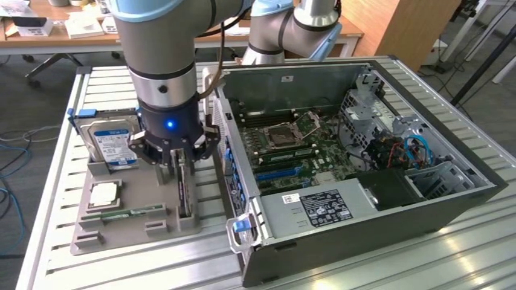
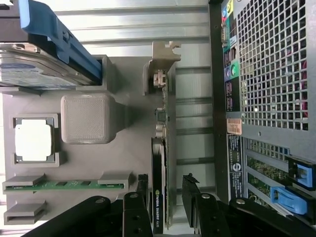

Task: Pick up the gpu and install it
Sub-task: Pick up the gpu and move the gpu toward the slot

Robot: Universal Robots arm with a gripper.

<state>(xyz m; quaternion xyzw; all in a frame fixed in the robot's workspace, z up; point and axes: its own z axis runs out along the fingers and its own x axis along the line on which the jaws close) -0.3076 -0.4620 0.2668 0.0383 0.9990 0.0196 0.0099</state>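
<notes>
gpu (image 2: pixel 159 168) between hard drive (image 1: pixel 113 144) and case (image 1: pixel 451 212)

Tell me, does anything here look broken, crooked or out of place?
Nothing stands out. The gpu stands upright on its edge in its slot in the grey holder, with the open claw straddling it. The hard drive, processor and memory stick each sit in their own recesses.

A slatted metal table (image 1: pixel 451 254) is standing on a grey floor (image 1: pixel 24 103). Behind the table, a wooden desk (image 1: pixel 60 40) is carrying papers, and a wooden cabinet (image 1: pixel 403 27) is rising. Blue cables (image 1: pixel 9 175) are trailing beside the table at the exterior view's left.
</notes>
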